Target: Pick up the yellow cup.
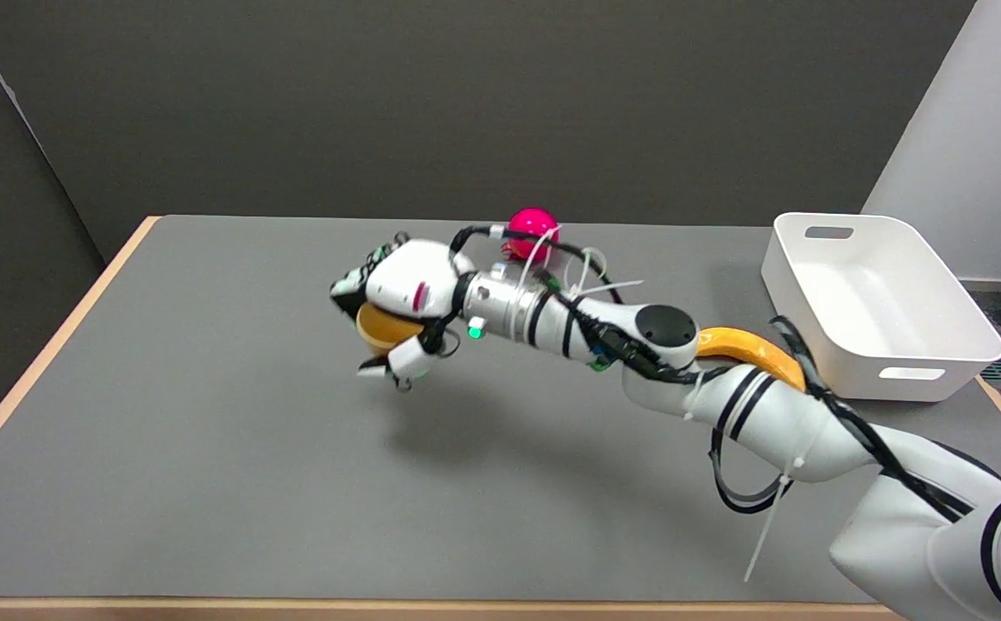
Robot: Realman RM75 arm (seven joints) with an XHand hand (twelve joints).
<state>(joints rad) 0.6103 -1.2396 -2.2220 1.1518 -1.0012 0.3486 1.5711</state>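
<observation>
Your right hand (397, 302) sits over the middle of the grey table (207, 448), a little to the left of centre, with the arm reaching in from the near right corner. The fingers are curled around the yellow cup (384, 328): the black-tipped fingers wrap over its far and left side, and the thumb comes up under its near side, so the cup is pinched between them. You see only part of the cup, its yellow wall and rim peeking out below the palm; the rest is hidden by the hand. A shadow lies on the table near and to the right of the hand, apart from it, so the cup looks to be off the surface, though you cannot tell that for certain from this view.

Just behind your wrist, toward the far side, a pink ball (532, 226) rests on the table. A banana (746, 349) lies to the right, partly covered by your forearm. Further right, at the table's edge, stands a white bin (880, 379) with handle cut-outs.
</observation>
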